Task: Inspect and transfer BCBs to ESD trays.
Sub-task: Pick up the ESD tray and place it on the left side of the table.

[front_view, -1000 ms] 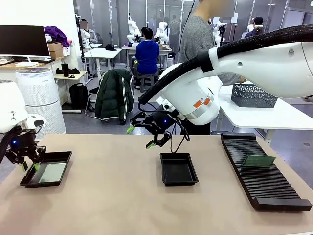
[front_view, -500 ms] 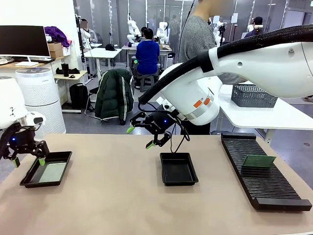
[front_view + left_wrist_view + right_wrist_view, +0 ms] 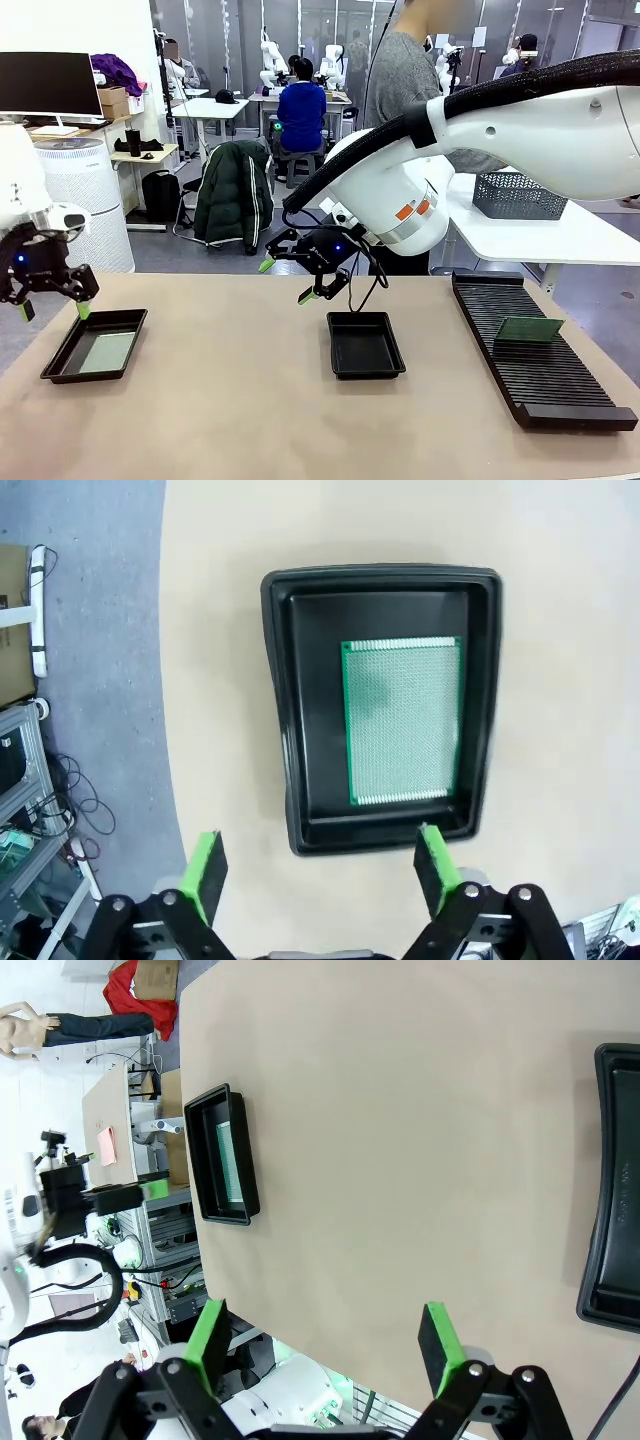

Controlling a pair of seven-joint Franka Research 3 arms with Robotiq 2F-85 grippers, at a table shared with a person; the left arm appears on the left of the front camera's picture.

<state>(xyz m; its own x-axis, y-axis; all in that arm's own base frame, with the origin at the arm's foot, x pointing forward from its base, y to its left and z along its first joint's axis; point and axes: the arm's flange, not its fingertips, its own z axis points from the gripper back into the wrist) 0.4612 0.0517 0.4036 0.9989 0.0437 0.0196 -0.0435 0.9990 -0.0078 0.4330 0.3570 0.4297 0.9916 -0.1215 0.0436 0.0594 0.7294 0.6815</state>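
Note:
One BCB (image 3: pixel 102 352) lies flat in the left ESD tray (image 3: pixel 128 322) near the table's left edge. My left gripper (image 3: pixel 52 309) hovers open just above that tray's far left side and holds nothing. In the left wrist view the same BCB (image 3: pixel 402 720) rests inside the tray (image 3: pixel 280 710), beyond the spread gripper (image 3: pixel 320 865). The second ESD tray (image 3: pixel 392 352) sits empty at mid-table. My right gripper (image 3: pixel 287 281) hangs open above the table behind it. Another BCB (image 3: pixel 528 328) stands in the slotted rack (image 3: pixel 560 385). The right wrist view shows its open gripper (image 3: pixel 322 1342), the left tray (image 3: pixel 200 1150) and the middle tray (image 3: pixel 605 1140).
The long black rack runs along the table's right side. A dark mesh basket (image 3: pixel 518 195) sits on a white table behind it. A person (image 3: pixel 405 75) stands at the far side. Bare tabletop lies between the two trays and along the front edge.
My left gripper has opened and lifted up and away from the left tray, leaving the BCB lying in it. The right arm has stayed still.

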